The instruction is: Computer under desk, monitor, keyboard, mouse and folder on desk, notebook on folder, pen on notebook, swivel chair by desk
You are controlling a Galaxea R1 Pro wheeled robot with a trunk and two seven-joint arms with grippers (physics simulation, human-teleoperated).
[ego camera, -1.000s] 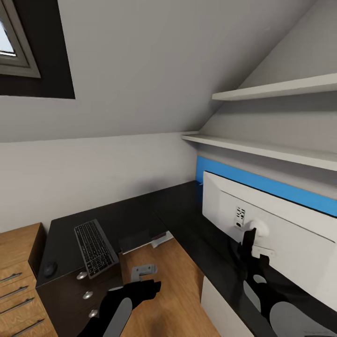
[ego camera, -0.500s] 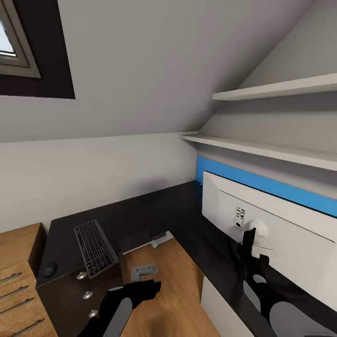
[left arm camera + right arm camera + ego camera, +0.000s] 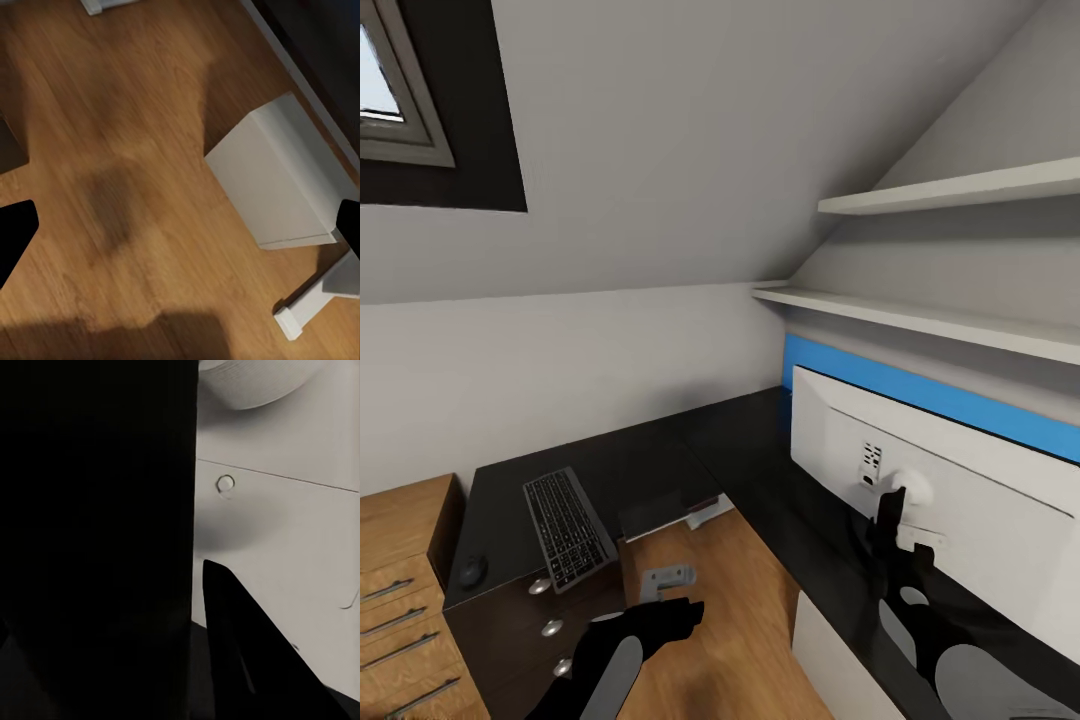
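The monitor (image 3: 960, 480) stands on the black desk (image 3: 750, 450) at the right, its silver-white back towards me. My right gripper (image 3: 890, 528) is shut on the monitor's black stand (image 3: 97, 525); one finger (image 3: 240, 652) lies against the white back. The keyboard (image 3: 567, 525) lies on the desk's left wing, with the mouse (image 3: 472, 570) to its left near the front edge. A dark flat item (image 3: 655, 512) with white and red edges lies at the desk's inner corner. My left gripper (image 3: 672, 610) hangs open over the wooden floor (image 3: 135, 150), holding nothing.
A light wooden drawer chest (image 3: 400, 590) stands left of the desk's black drawer unit (image 3: 550, 630). Two white shelves (image 3: 920, 320) hang above the blue back panel (image 3: 960, 405). A white desk leg (image 3: 277, 180) stands on the floor beside my left gripper. The ceiling slopes low.
The whole head view has shifted slightly, so the camera has turned a little. The monitor and both arms keep their places in the picture.
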